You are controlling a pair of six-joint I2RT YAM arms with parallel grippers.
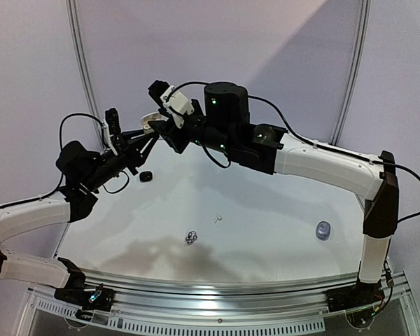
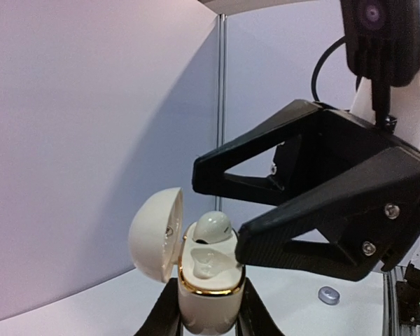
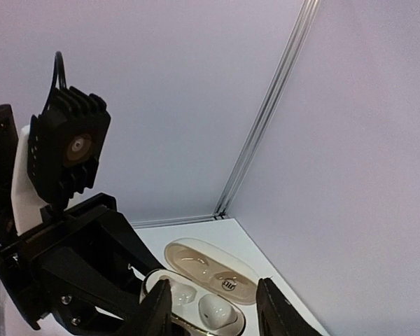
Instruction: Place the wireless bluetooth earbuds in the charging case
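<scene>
Nearest you, silvery buds (image 1: 190, 238) and a white bud (image 1: 217, 218) lie on the counter (image 1: 266, 203), a grey case (image 1: 323, 229) well apart to the right, open room between. Further back sits a black piece (image 1: 145, 176). Beyond it both arms meet, raised over the far left edge: your left arm (image 1: 28, 217) stretches forward, left jaws clenched on the white case (image 2: 210, 297), lid (image 2: 154, 234) open; your right arm (image 1: 329, 168) reaches across, right jaws released, spread about an earbud (image 2: 213, 225) seated in it.

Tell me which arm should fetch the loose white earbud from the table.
Right. The right arm has its jaws open and empty at the white case; the left arm has its jaws clamped on that case, holding it up.
</scene>
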